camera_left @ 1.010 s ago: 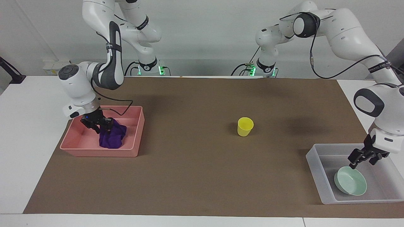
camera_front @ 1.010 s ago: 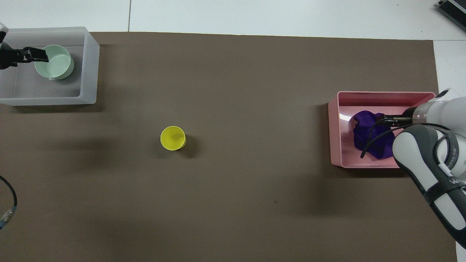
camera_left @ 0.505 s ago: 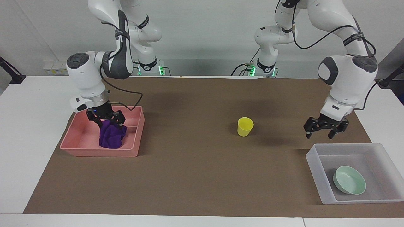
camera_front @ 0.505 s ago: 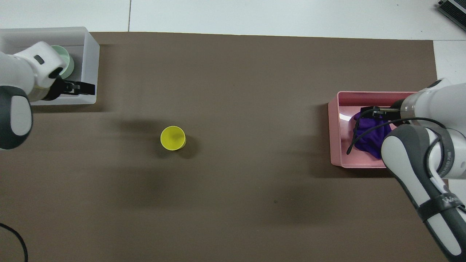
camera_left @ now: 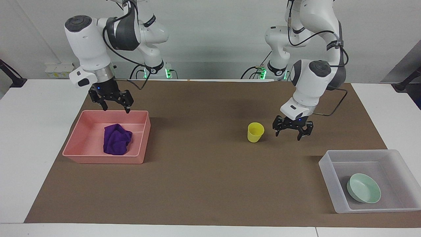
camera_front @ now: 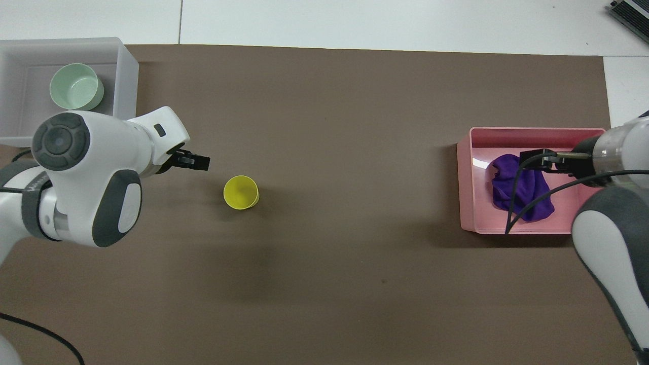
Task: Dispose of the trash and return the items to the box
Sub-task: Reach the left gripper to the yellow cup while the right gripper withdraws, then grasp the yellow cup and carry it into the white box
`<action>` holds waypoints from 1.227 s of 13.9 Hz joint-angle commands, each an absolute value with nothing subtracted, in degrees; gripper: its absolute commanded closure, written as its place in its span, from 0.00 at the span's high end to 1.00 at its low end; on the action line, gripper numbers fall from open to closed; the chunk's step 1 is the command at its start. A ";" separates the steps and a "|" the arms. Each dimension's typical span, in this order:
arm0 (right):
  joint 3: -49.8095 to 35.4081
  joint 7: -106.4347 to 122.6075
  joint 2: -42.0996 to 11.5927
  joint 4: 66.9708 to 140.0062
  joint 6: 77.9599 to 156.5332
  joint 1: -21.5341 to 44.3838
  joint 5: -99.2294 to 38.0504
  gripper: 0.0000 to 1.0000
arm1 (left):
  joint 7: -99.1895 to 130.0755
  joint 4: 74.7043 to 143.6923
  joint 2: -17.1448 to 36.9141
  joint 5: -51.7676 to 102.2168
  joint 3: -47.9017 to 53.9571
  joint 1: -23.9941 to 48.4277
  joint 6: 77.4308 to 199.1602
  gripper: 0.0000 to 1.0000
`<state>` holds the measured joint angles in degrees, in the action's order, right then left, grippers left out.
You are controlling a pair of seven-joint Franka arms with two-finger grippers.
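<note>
The right gripper (camera_left: 115, 107) has let go of the purple cloth (camera_left: 116, 143) and risen clear of the pink bin (camera_left: 138, 160), jaws spread wide and empty; the cloth lies crumpled inside that bin. The left gripper (camera_left: 292, 131) has left the translucent box (camera_left: 327, 171), where the mint bowl (camera_left: 364, 188) lies, and now hangs just beside the yellow cup (camera_left: 255, 132), jaws open and empty. The cup stands upright on the brown mat (camera_left: 204, 184) covering the bench, untouched.
</note>
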<state>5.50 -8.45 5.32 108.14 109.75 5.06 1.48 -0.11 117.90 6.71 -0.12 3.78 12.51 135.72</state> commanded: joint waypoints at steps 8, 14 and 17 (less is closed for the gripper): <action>6.06 -5.01 6.24 94.03 90.62 3.60 1.32 1.00 | 9.12 128.14 6.06 -1.14 2.73 20.21 147.03 0.29; 5.80 -4.66 6.16 93.52 88.86 3.61 0.97 1.00 | 14.41 127.27 5.54 -1.14 2.81 20.13 145.72 0.00; 5.89 -4.75 5.98 92.82 87.19 3.52 0.25 1.00 | 14.50 123.42 4.75 -1.06 2.46 18.29 141.44 0.00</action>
